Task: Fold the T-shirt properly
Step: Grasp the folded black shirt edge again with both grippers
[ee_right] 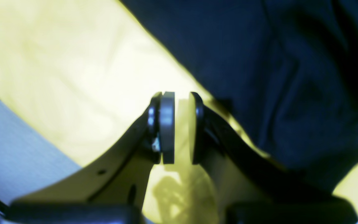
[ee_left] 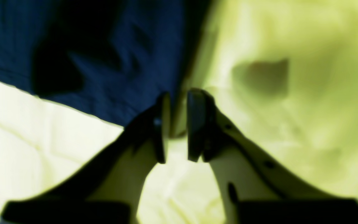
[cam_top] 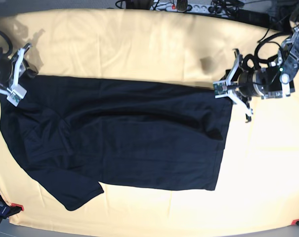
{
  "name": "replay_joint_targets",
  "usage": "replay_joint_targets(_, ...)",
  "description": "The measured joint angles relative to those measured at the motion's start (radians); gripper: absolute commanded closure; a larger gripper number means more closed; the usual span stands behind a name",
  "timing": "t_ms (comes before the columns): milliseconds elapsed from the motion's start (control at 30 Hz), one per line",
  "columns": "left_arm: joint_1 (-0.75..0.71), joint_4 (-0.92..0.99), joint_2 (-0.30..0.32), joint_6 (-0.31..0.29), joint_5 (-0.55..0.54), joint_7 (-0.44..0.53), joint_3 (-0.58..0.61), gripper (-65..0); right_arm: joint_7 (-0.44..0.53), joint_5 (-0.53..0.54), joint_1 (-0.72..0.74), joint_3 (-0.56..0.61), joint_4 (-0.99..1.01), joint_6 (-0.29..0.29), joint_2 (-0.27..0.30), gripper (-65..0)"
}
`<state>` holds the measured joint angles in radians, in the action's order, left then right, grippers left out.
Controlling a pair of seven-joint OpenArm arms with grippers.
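The black T-shirt (cam_top: 124, 133) lies spread flat, lengthwise across the table, with a sleeve pointing to the front left. It also shows in the left wrist view (ee_left: 104, 62) and the right wrist view (ee_right: 291, 77). My left gripper (cam_top: 219, 90) is at the shirt's far right corner. In its wrist view (ee_left: 176, 124) the jaws stand a narrow gap apart with nothing between them, right at the shirt's edge. My right gripper (cam_top: 21, 74) is at the shirt's far left corner. In its wrist view (ee_right: 181, 127) it is also narrowly open and empty, over bare cloth beside the shirt.
A pale yellow cloth (cam_top: 139, 44) covers the whole table under the shirt. Cables and a power strip (cam_top: 189, 6) lie along the back edge. Red clips (cam_top: 16, 206) hold the cloth at the front corners. The table edge (ee_right: 11, 149) shows in the right wrist view.
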<state>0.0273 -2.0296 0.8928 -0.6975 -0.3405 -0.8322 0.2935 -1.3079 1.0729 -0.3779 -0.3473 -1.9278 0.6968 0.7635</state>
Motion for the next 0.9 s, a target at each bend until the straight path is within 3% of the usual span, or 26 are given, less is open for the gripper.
replay_joint_targets(167, -0.051, 0.002, 0.056, -0.001, 0.222, 0.157, 0.000, -26.8, 0.070, -0.045, -0.086, 0.000, -0.002, 0.000, -0.002, -10.9)
replay_joint_targets(633, -0.058, 0.166, 0.056, -0.004, 0.462, 0.565, 0.000, -28.7, 0.103, -0.044, -0.099, 0.000, -0.002, 0.000, -0.010, -10.9)
replay_joint_targets(900, -0.001, 0.165, 0.033, -0.010, 0.478, 0.590, 0.000, -28.7, 0.105, -0.044, -0.098, 0.000, -0.002, 0.000, -0.010, -10.9)
